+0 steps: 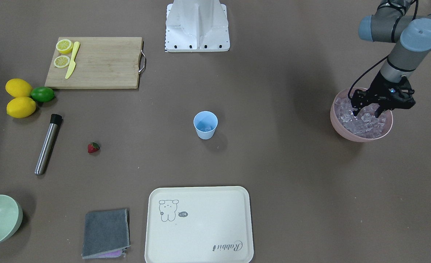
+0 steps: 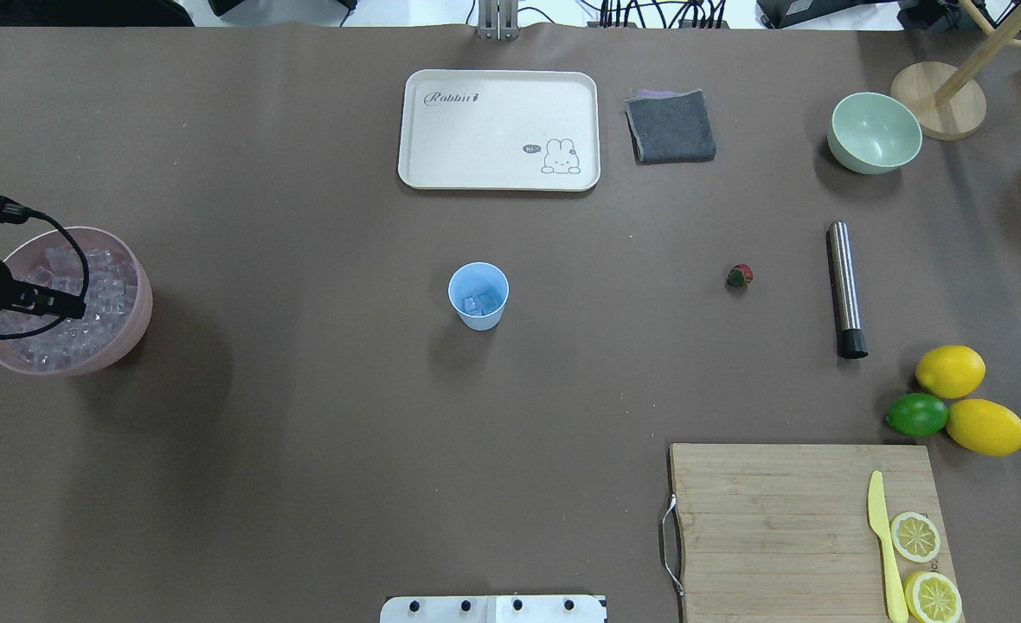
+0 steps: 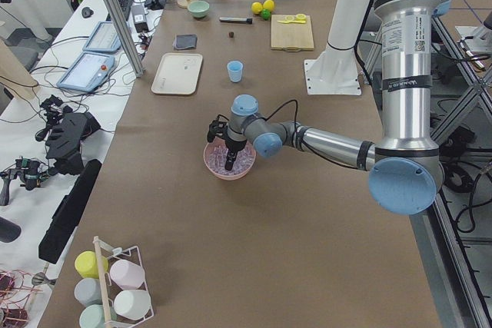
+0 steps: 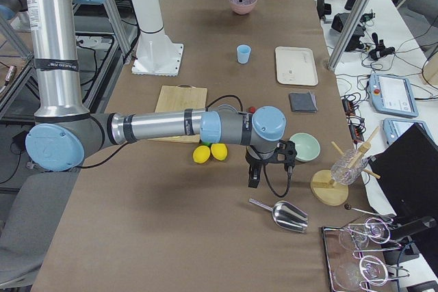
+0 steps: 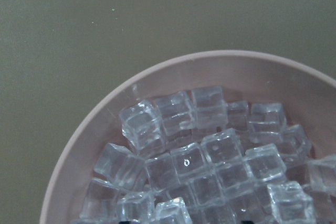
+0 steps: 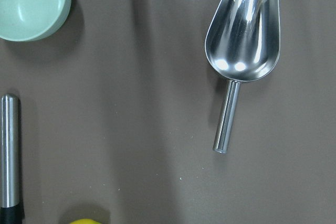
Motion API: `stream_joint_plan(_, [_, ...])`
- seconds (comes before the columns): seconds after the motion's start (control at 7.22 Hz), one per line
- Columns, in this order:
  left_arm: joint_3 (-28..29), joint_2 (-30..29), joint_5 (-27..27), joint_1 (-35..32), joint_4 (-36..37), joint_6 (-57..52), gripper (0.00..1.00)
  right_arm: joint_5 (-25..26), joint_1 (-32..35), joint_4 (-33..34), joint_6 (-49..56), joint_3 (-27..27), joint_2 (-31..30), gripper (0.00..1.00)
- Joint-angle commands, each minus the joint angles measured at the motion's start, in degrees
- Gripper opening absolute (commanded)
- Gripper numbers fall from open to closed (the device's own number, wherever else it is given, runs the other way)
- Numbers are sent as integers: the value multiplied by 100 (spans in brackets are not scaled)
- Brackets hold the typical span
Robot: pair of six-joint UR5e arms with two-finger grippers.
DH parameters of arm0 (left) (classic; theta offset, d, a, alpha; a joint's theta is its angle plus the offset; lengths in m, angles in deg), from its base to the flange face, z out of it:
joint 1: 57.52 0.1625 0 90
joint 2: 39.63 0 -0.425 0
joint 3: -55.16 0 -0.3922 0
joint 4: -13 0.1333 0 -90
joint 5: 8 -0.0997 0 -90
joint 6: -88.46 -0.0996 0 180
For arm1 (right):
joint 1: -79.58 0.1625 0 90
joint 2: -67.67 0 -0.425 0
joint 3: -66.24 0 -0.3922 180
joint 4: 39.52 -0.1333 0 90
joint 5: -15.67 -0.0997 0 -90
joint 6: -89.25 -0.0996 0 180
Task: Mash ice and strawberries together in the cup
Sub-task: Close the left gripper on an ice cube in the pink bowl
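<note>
The cup (image 1: 205, 125) stands upright in mid-counter with a few cubes of ice (image 2: 482, 303) at its bottom. Well apart from the cup, on the robot's left of it, a pink bowl (image 1: 347, 136) is heaped with more cubes. The left end effector (image 1: 367, 110) hangs in it, fingers spread wide and tips down among the cubes; no cube shows clearly between them. The strawberry (image 1: 93, 147) lies on the cup's opposite side, nearer to it than the bowl, with a steel rod (image 1: 48, 144) farther out. The right end effector (image 4: 254, 174) hovers farther from the cup again, above a metal scoop (image 6: 242, 40); it is fully open. The cubes look hard, light and slick, so one lying free on top is probably best pinched across two flat opposite faces. The strawberry seems apt to roll; a grip across its body would likely suit.
</note>
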Motion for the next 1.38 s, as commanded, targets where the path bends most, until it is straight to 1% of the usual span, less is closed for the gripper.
stream_joint_plan(0.0, [46, -20, 0, 1, 0, -9, 74, 0, 0, 0, 0, 0, 10, 100])
stream_joint_plan(0.28, [90, -46, 0, 1, 0, 0, 73, 18, 0, 0, 0, 0, 2, 100])
stream_joint_plan(0.42, [99, -46, -96, 1, -9, 0, 70, 18, 0, 0, 0, 0, 1, 100])
stream_joint_plan(0.55, [99, -46, -131, 1, -9, 0, 65, 18, 0, 0, 9, 0, -7, 100])
stream_joint_plan(0.69, [99, -46, -140, 1, -9, 0, 55, 18, 0, 0, 9, 0, -7, 100])
stream_joint_plan(0.97, [56, -29, -140, 1, -9, 0, 44, 18, -9, 0, 9, 0, -25, 100])
stream_joint_plan(1.25, [-6, 6, -140, 1, -9, -9, 29, 18, 0, 0, 0, 44, -68, 100])
